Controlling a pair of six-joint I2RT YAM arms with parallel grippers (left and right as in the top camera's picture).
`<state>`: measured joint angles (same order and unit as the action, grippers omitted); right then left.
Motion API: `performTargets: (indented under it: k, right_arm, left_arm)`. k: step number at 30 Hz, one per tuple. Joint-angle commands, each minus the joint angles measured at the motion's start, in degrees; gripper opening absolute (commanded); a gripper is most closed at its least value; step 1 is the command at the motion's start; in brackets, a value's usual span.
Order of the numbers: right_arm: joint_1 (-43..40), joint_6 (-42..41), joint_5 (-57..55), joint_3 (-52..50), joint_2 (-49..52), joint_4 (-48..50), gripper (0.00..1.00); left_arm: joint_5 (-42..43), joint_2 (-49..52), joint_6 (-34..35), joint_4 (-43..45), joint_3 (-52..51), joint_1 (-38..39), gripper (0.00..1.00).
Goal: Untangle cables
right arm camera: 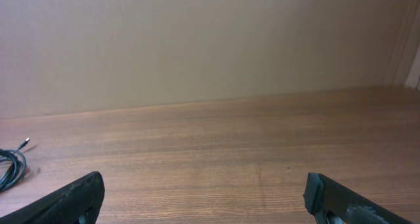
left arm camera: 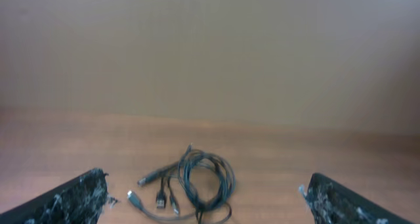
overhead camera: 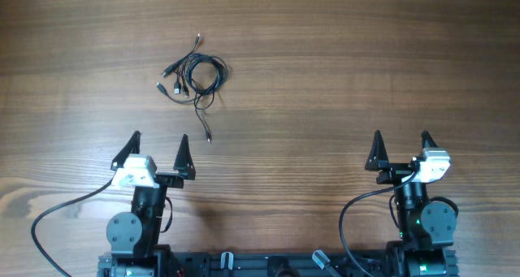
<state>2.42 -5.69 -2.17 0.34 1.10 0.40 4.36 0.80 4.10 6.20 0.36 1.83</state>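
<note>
1. The left end effector (overhead camera: 160,136) hangs high over the bench (overhead camera: 325,58), pointing forward, jaws spread wide, holding nothing.
2. The right end effector (overhead camera: 401,134) stands well to its right, likewise spread and empty.
3. The cables (overhead camera: 195,75) lie bundled ahead of the left end effector, apart from it.

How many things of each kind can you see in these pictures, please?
Tangled cable bundle: 1 (single cords too knotted to count)
Pincers: 2, the left pincer and the right pincer, both open and empty
Table: 1
Total: 4
</note>
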Motion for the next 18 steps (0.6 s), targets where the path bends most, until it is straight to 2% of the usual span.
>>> performTargets:
  k: [1, 8, 18]
  right_arm:
    - [-0.3, 1.1, -0.7, 0.0, -0.5, 0.3, 1.00]
    - [-0.3, 1.1, -0.7, 0.0, -0.5, 0.3, 1.00]
    - [-0.3, 1.1, -0.7, 0.0, -0.5, 0.3, 1.00]
  left_arm:
    - [-0.6, 0.0, -0.9, 4.3, 0.0, 0.3, 1.00]
    - [-0.6, 0.0, -0.9, 14.7, 0.0, 0.3, 1.00]
    - [-0.6, 0.0, 4.1, 15.0, 0.0, 0.3, 1.00]
